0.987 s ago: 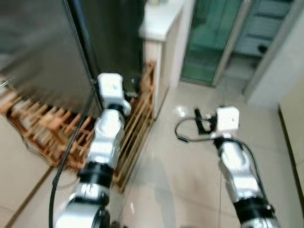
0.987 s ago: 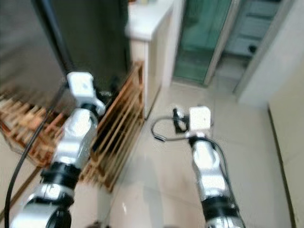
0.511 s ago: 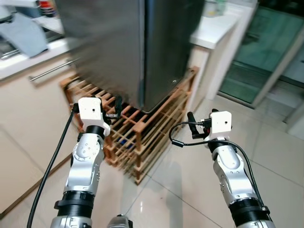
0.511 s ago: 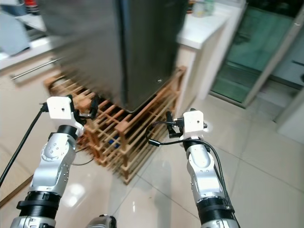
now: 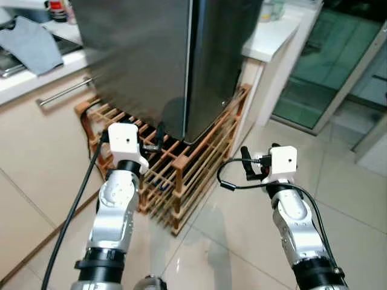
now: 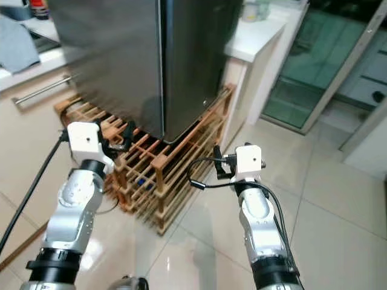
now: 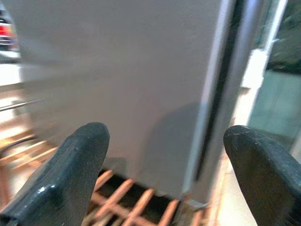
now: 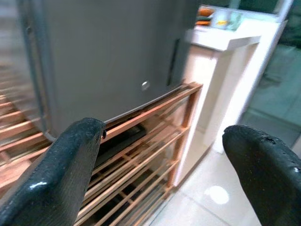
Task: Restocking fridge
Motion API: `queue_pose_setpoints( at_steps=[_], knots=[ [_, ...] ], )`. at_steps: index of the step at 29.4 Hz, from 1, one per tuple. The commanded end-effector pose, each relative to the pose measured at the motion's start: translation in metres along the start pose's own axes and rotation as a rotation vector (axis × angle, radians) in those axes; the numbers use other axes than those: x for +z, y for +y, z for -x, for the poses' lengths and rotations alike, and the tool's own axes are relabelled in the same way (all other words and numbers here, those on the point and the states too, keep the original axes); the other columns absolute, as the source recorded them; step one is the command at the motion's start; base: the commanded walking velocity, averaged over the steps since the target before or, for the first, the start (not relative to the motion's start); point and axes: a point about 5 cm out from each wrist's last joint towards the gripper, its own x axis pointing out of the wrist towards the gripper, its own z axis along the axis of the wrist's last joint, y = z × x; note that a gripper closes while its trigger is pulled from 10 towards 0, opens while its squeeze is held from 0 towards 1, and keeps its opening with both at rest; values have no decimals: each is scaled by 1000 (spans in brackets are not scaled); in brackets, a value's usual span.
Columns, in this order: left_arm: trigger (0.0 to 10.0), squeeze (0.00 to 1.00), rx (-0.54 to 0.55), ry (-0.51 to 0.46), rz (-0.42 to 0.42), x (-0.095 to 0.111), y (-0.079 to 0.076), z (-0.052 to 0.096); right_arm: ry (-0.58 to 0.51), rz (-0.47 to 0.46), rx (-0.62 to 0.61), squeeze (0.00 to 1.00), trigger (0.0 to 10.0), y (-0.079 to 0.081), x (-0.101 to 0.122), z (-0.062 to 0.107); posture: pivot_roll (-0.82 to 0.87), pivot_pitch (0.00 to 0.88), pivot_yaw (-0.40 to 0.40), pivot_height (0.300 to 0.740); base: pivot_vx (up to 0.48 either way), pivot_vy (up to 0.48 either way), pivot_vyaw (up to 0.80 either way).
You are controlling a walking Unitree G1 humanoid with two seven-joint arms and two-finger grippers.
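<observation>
Between the two black fingers (image 7: 70, 181) of the left gripper (image 7: 164, 179): a wide gap, nothing held. Beyond the tips, the grey front face of the fridge (image 5: 163, 60), with the dark vertical seam at its front corner running between the fingers. Left gripper raised in front of the fridge's lower front corner, close to it, no contact visible.

Between the fingers (image 8: 66, 174) of the right gripper (image 8: 160, 174): likewise spread apart, empty. Ahead of these tips, the dark side panel of the fridge and the wooden rack (image 6: 163, 175) beneath it. Right gripper (image 5: 257, 169) held over the tiled floor (image 5: 242, 241), off the fridge's right side, apart from rack and fridge. Black cable (image 5: 233, 178) looped from the right wrist.

Fridge closed, standing on or within the slatted wooden rack, which projects from under its base on the front and right sides. To the robot's left of the fridge, a pale cabinet (image 5: 36, 133) with a long metal bar handle (image 5: 63, 92), topped by a counter carrying a grey cloth (image 5: 36, 45). To the right of the fridge, a white counter (image 5: 272, 36) with small items, too blurred to identify. Further right, green-tinted glass doors (image 5: 314, 72). Black cable (image 5: 72, 211) trailing down alongside the left arm.
</observation>
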Motion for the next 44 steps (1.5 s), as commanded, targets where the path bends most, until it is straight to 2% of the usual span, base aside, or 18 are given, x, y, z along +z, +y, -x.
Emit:
queue_pose_setpoints(
  at_steps=[1, 7, 17, 21, 22, 24, 29, 30, 33, 38, 44],
  knots=[
    [10000, 0, -23, -39, 13, 14, -9, -10, -34, 2, -25, 0, 10000, -7, 10, -3, -54, 0, -31, 740, 454, 0, 0],
    [10000, 0, -2, -59, -8, 22, -6, -20, -38, 1, -28, 0, 10000, -6, 11, -6, -64, 0, -19, 740, 457, 0, 0],
    [10000, 0, 41, -99, -28, 37, 5, -33, -36, -6, -28, 0, 10000, -1, 8, -2, -68, 0, -6, 740, 0, 0, 0],
    [10000, 0, 12, -102, -39, 43, -3, -47, -38, -11, -32, 0, 10000, 0, 9, -4, -69, 0, -1, 740, 0, 0, 0],
    [10000, 0, -19, -44, -66, 39, -9, -54, -44, -12, -34, 0, 10000, 0, 10, -5, -81, 0, 9, 740, 0, 0, 0],
    [10000, 0, -45, -26, -78, 38, -13, -58, -50, -15, -42, 0, 10000, -1, 12, -6, -86, 0, 16, 740, 0, 0, 0],
    [10000, 0, -76, -16, -48, 41, -18, -67, -53, -14, -59, 0, 10000, -4, 12, -3, -112, 0, 24, 740, 0, 0, 0],
    [10000, 0, -89, -18, -45, 43, -24, -74, -51, -12, -64, 0, 10000, -5, 11, 0, -119, 0, 25, 740, 0, 0, 0],
    [10000, 0, -89, -16, -39, 45, -29, -82, -51, -10, -65, 0, 10000, -5, 11, 2, -135, 0, 30, 740, 0, 0, 0],
    [10000, 0, -43, 11, 22, 50, -30, -99, -36, -5, -75, 0, 10000, -7, 6, 8, -155, 0, 45, 740, 0, 0, 0],
    [10000, 0, -36, 37, 34, 49, -33, -107, -29, -7, -82, 0, 10000, -6, 5, 12, -168, 0, 57, 740, 0, 0, 0]
  ],
)
